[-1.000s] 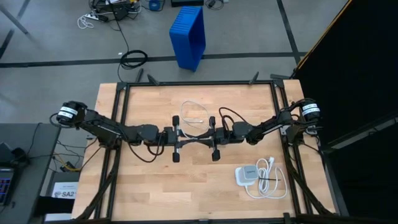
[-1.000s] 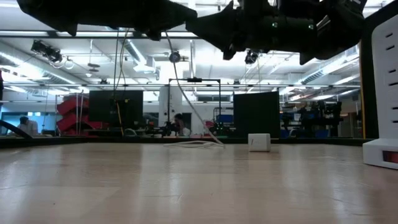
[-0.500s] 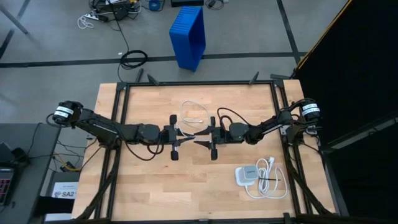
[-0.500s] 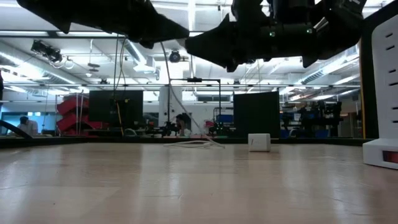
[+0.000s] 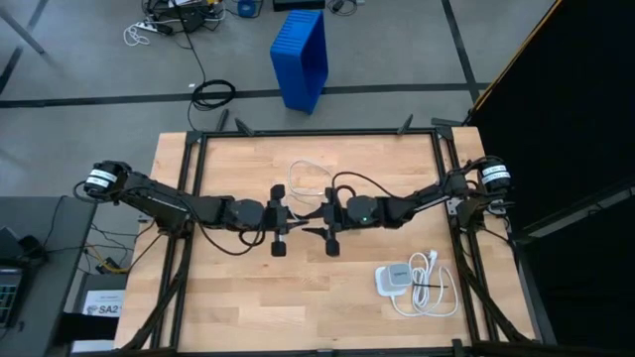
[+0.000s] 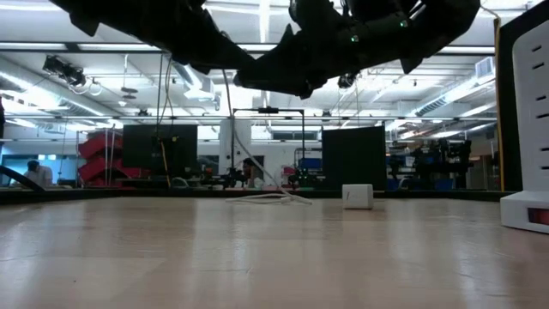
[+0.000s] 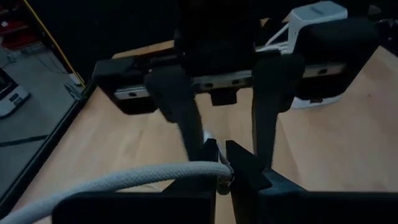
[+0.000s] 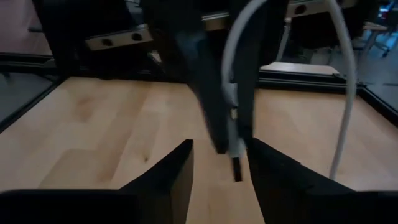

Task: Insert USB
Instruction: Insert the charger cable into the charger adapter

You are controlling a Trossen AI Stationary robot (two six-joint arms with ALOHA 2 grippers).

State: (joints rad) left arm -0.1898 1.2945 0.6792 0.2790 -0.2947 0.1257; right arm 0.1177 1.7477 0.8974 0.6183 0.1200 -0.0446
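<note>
Both grippers met nose to nose above mid tabletop [image 5: 228, 307], left gripper [image 5: 284, 220] fingers pinched shut on the USB [image 7: 155, 177] plug end, right gripper [image 5: 319, 222] fingers narrowly parted around it, so the handover probably needed square alignment before closing.

We see a blue crate [image 5: 301, 58] on the floor beyond the table [image 5: 228, 297], and a white socket block [image 5: 393, 279] with its thick cord [image 5: 433, 283].

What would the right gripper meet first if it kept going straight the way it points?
Most likely the left gripper, which faces the right gripper head-on above the table, shut on the USB. The plug end it holds sits just ahead of the right jaws; exact depth is unclear.
</note>
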